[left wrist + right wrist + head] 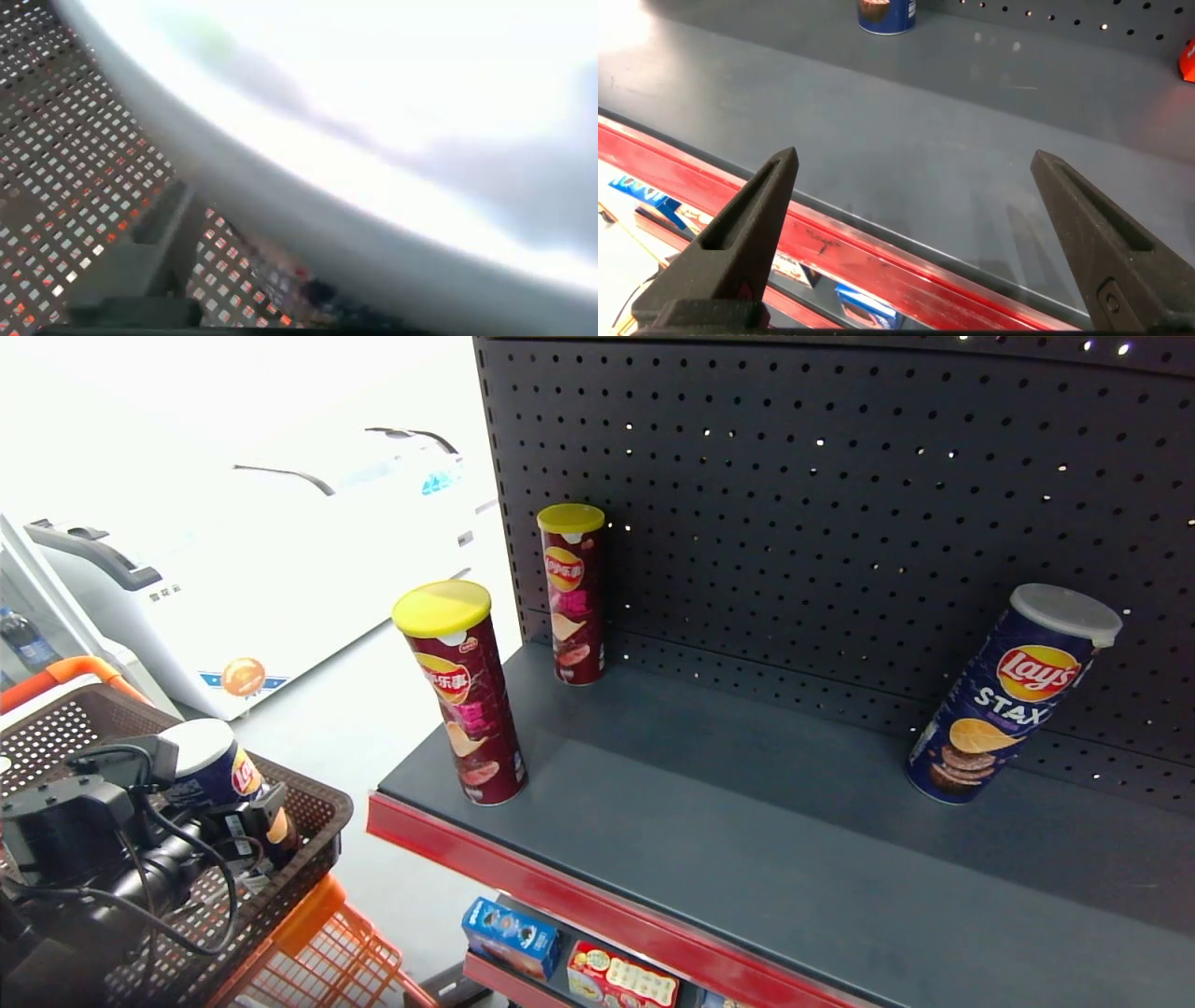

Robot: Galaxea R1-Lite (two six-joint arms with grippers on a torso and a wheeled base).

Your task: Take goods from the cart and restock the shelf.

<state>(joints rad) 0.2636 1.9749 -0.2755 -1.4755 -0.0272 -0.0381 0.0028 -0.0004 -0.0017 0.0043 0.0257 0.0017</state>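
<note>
Down in the cart's brown basket [322, 803] the left gripper [257, 821] sits right against a white-lidded blue can [210, 763]; whether it has actually clamped on I cannot tell. The right gripper [915, 159] hangs spread wide over the red front edge of the shelf [747, 821], holding nothing. On the shelf stand two maroon cans [462, 695] and another blue can [1013, 695], well apart

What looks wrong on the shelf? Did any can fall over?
Nothing stands out. The near maroon can, the far maroon can and the blue can all stand on their bases on the shelf, and nothing is spilled. Their slant probably comes from the camera looking down.
</note>
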